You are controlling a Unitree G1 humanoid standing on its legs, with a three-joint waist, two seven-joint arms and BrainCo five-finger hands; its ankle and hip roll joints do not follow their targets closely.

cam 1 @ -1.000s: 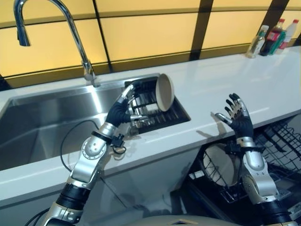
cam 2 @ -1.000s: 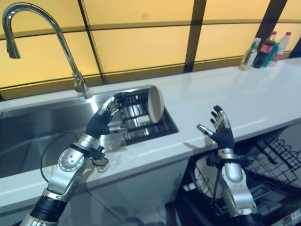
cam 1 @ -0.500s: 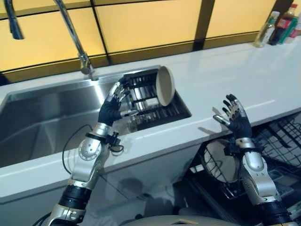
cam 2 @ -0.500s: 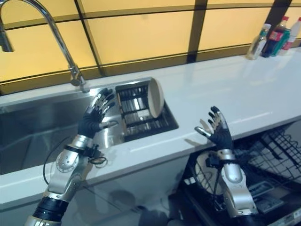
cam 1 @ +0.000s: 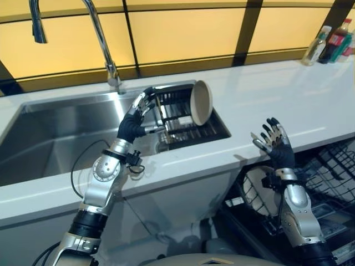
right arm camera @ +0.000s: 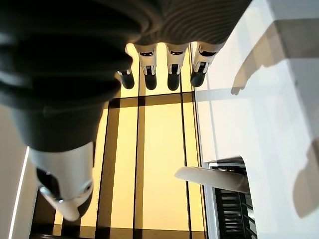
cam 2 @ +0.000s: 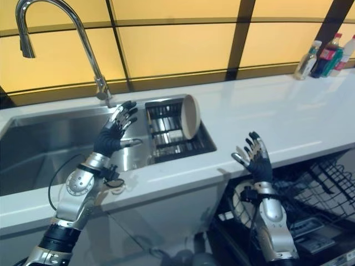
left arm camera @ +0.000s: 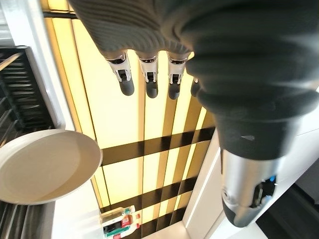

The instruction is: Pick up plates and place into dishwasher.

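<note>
Just right of the open left robot hand — plate, upright.

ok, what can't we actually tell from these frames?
- Plate in the dishwasher: mostly behind the right hand and arm, left eye view.
- Dishwasher rack: cut off by the edge.
- Bottles: too small to identify.
- Upright plate in the sink rack: support hidden.

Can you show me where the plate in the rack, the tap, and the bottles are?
plate (cam 1: 201, 103): left eye view, middle of its face.
tap (cam 1: 99, 27): left eye view, curved neck.
bottles (cam 2: 323, 56): right eye view, middle bottle's body.
</note>
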